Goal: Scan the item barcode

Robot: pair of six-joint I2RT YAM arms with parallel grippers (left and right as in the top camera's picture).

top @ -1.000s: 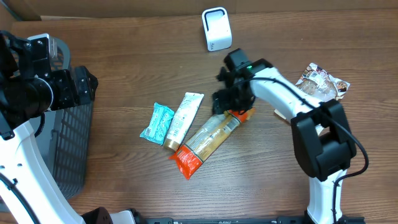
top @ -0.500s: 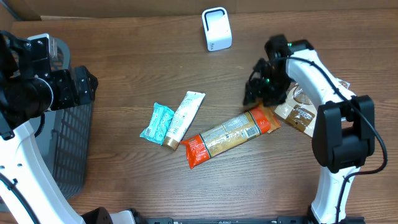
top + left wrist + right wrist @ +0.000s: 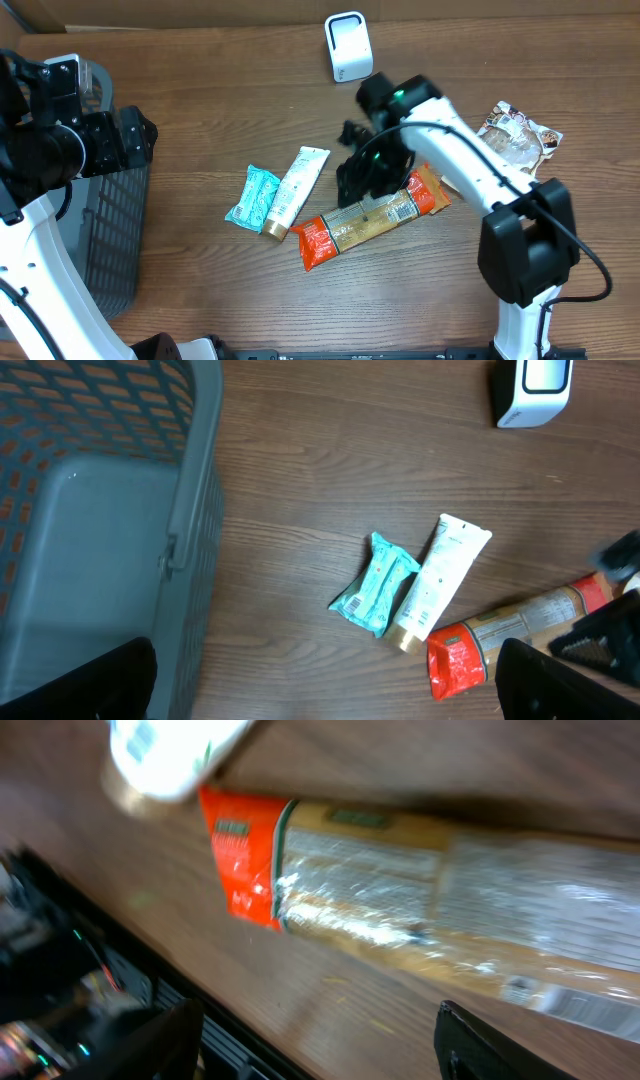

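Wooden table (image 3: 200, 110): white scanner (image 3: 348, 46) at far side; teal packet (image 3: 253, 198) beside white tube (image 3: 297, 190), centre; long orange-ended packet (image 3: 370, 220) near tube; snack bag (image 3: 515, 135) right; grey basket (image 3: 110, 240) left.

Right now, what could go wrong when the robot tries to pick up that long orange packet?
The long orange packet lies flat on the table and looks shiny, so the right arm's open fingers might slide off it. Its red end sits close to the white tube, so a clumsy grab could shove the tube along too.
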